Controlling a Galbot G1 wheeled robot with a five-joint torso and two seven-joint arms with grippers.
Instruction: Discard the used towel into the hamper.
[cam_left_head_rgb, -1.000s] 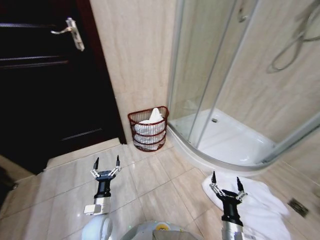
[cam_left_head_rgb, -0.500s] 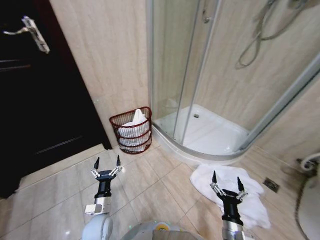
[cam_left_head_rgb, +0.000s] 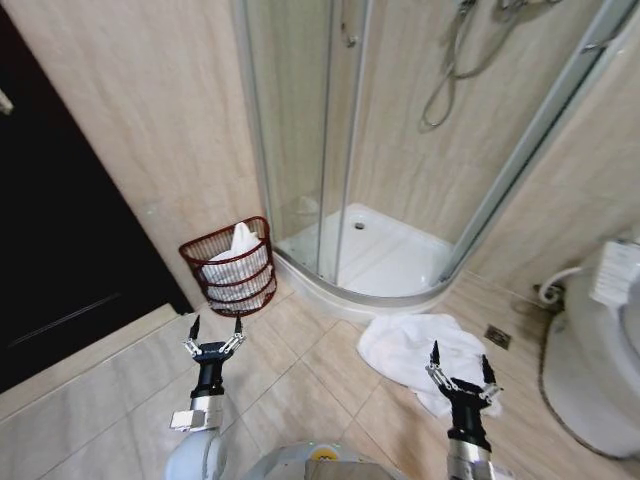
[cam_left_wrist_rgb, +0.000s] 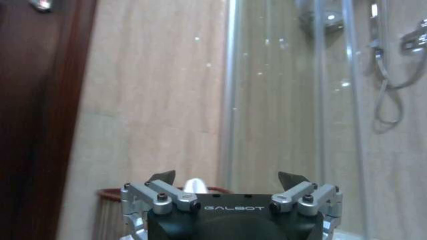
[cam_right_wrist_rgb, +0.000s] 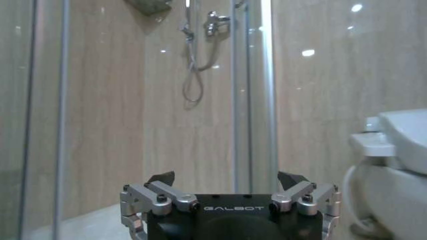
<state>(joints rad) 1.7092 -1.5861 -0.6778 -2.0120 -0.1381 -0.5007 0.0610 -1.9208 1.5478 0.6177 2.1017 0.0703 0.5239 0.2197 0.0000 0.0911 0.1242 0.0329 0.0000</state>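
A white towel lies crumpled on the tiled floor in front of the shower tray. The hamper, a small round reddish-brown wire basket holding white cloth, stands against the wall between the dark door and the shower; its rim peeks up behind my left gripper in the left wrist view. My left gripper is held up, open and empty, in front of the hamper. My right gripper is open and empty, raised over the near edge of the towel. Both grippers show spread fingers in the wrist views.
A glass corner shower enclosure with a white tray fills the middle. A dark door is on the left. A white toilet stands at the right, with a floor drain beside it.
The whole head view has swung to the right: door and hamper slid left, the toilet came into sight. Both grippers hold the same open pose.
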